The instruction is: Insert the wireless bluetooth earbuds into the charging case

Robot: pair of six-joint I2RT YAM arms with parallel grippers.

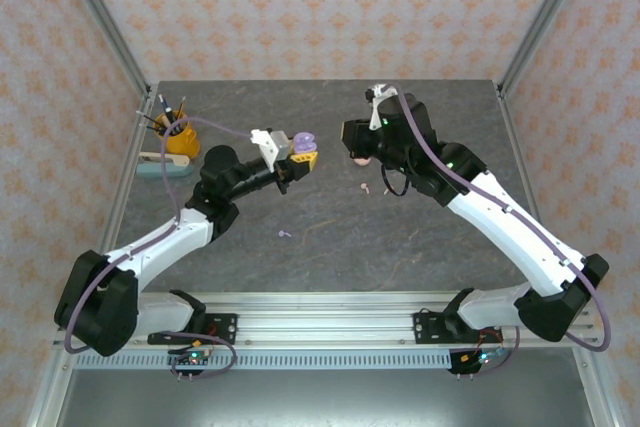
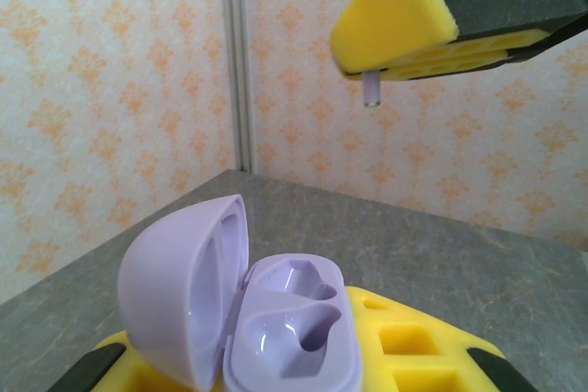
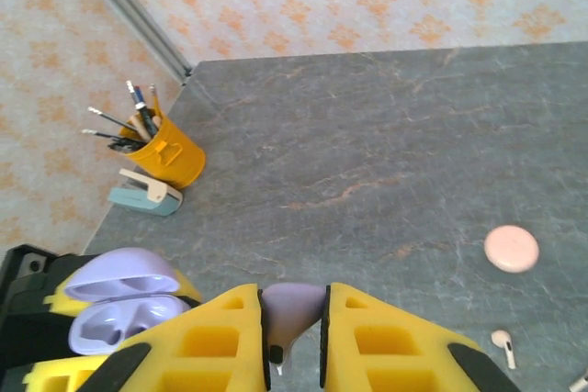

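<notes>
Right wrist — right hand [image 3: 294, 330] clamped on lilac earbud [image 3: 293, 304]; left hand [image 1: 300, 153] clamps open case [image 3: 119, 311] — near.

Grey stone-patterned table [image 1: 430, 237], walled in orange-print paper, aluminium rail [image 1: 330, 312] along the near edge. Left of centre, left gripper [image 1: 303, 156] reaching rightward, yellow pads pinched on an open lilac case [image 1: 303, 141] — two pale lobes side by side. Just across a small gap, right gripper [image 1: 353, 142] pointing left toward it, jaws not readable from this height. Beneath the right gripper, on the table, a round pink case [image 1: 358, 160]; near it, toward the front, a pink earbud [image 1: 366, 187]. Farther forward and left, well apart from both, a lilac earbud [image 1: 285, 234] lying alone. At the far left edge, yellow pen cup [image 1: 178, 139] full of pens — pale teal stapler [image 1: 160, 164] just beside it.
</notes>
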